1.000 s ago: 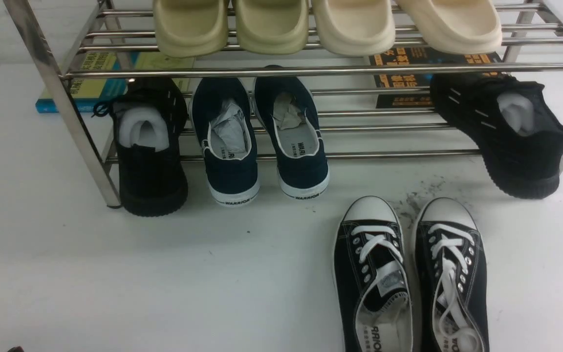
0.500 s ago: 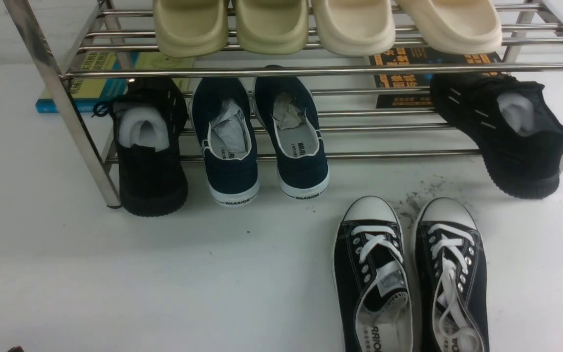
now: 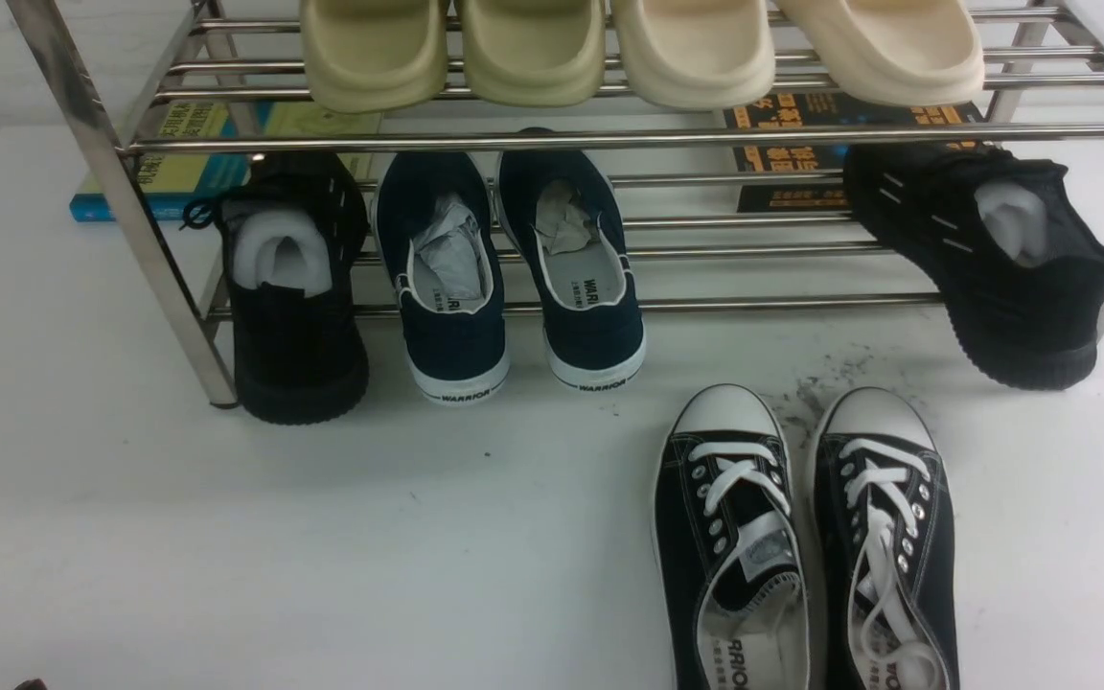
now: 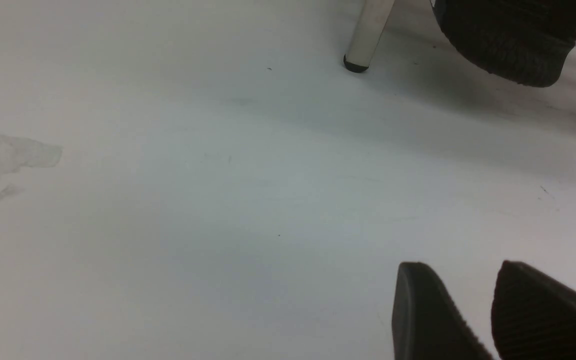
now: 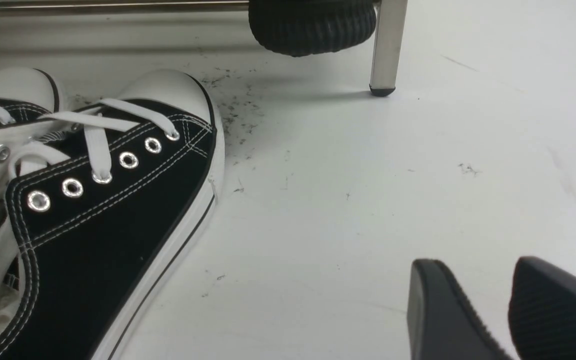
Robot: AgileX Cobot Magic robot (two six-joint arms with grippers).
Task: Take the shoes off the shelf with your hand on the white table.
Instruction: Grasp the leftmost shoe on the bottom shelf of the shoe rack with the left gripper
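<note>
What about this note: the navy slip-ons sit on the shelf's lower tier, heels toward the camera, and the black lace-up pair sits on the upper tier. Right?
One point is wrong: the black lace-up pair stands on the white table in front of the shelf, not on the upper tier, as the front view shows. The navy slip-ons are as described.

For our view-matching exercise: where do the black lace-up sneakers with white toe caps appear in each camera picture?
Front view: lace-up sneakers lower right, on the white table, before the shelf.
Left wrist view: not in it.
Right wrist view: sneakers close up, toes toward the shelf.
Shared landmark: the black knit sneaker beyond them.
</note>
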